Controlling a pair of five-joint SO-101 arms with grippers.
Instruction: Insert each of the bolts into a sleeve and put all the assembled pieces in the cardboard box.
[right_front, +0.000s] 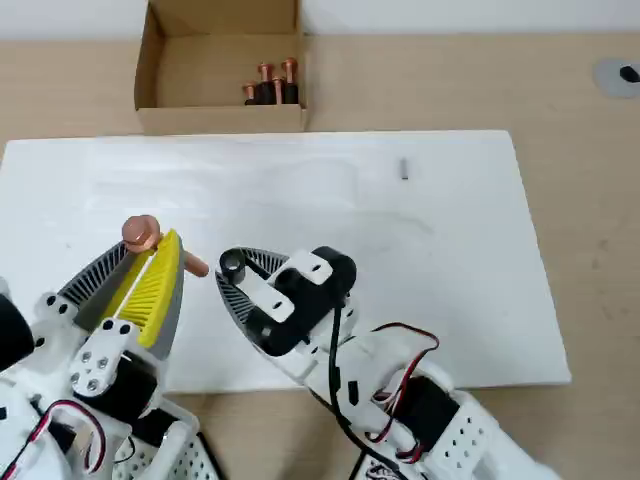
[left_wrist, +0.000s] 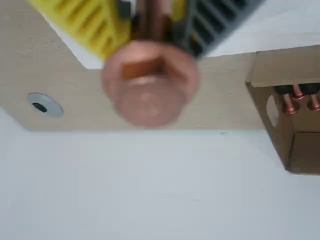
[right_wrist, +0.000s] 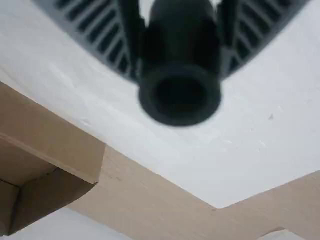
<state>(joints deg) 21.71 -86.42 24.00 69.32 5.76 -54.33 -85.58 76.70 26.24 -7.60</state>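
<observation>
Left gripper: over the near-left part of the white mat. I see its yellow and grey fingers clamped on the bolt.
Bolt: copper, lying crosswise in that grip. The head sticks out on one side and the tip on the side toward the right arm. The shank between them is covered by the fingers. In the left wrist view the head is too blurred for me to read any detail.
Right gripper: just beside the bolt's tip, jaws closed around the sleeve.
Sleeve: black, with its open bore facing me. The fingers hide its rear end.
Cardboard box: on the table past the mat's far edge.
Assembled pieces: in the box's right corner. Copper heads show, but the dark bodies merge and I can't count them for certain.
Small dark item: on the far mat, too small to identify.
</observation>
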